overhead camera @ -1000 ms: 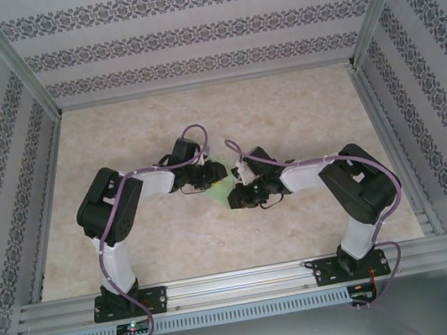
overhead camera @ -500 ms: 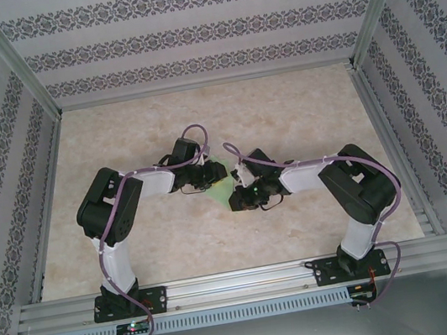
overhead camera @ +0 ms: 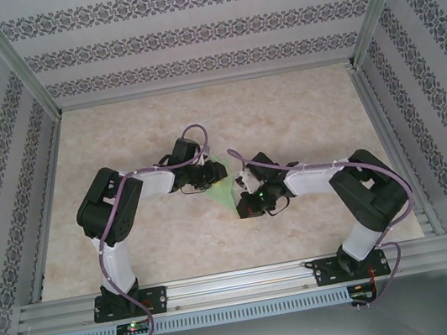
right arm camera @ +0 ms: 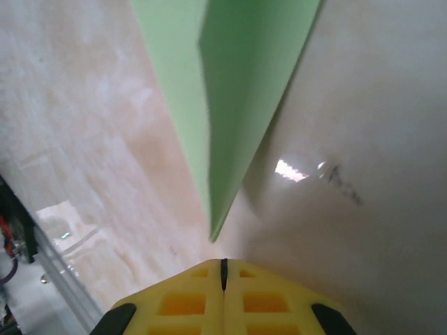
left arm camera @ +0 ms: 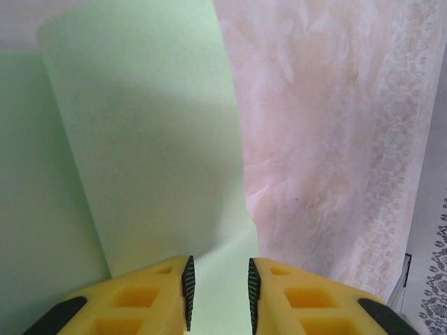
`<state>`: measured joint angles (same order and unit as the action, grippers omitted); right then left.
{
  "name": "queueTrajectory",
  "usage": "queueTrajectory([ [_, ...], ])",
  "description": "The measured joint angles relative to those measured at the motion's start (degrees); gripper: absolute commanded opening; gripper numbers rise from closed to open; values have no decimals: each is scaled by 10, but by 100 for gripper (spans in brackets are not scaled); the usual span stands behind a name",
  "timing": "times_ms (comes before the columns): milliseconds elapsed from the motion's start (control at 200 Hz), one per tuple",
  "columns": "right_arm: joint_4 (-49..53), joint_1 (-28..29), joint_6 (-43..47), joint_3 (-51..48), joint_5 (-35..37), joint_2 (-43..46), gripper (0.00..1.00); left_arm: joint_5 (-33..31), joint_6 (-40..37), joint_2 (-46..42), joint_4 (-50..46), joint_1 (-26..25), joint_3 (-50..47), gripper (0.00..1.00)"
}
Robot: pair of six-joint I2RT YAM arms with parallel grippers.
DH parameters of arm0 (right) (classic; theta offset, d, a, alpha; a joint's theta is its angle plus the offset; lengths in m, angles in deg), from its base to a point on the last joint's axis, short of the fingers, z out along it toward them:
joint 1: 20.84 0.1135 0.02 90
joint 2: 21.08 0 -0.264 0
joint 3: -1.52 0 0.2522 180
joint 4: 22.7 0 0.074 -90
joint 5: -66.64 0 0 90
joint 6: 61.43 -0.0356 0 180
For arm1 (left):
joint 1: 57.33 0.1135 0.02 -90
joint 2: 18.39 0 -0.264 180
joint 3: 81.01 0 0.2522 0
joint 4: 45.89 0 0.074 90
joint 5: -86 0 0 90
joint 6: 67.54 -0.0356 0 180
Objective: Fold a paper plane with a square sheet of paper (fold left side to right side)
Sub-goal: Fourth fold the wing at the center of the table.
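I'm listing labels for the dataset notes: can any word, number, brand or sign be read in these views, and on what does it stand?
None: no text can be read in any view.
The sheet of paper is plain green, with no print.
The wall bands are ornament, not letters.
The dark smudge on the table is too blurred to read as a mark or a sign.

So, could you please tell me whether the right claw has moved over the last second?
Yes. In the top view the right claw has drifted slightly toward the metal rail at the near edge, and it is now shut.
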<state>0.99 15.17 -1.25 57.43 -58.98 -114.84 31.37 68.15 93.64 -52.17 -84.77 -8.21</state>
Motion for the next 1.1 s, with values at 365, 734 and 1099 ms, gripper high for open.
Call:
queueTrajectory([
  [365, -144, -40, -81, 9, -43, -19, 1, 0, 0, 0, 0, 0, 0, 31],
  [734, -162, -40, -86, 29, -14, -90, 1, 0, 0, 0, 0, -1, 0, 31],
  [1099, -155, -43, -58, 33, -17, -99, 0, -25, -7, -21, -35, -3, 0, 39],
])
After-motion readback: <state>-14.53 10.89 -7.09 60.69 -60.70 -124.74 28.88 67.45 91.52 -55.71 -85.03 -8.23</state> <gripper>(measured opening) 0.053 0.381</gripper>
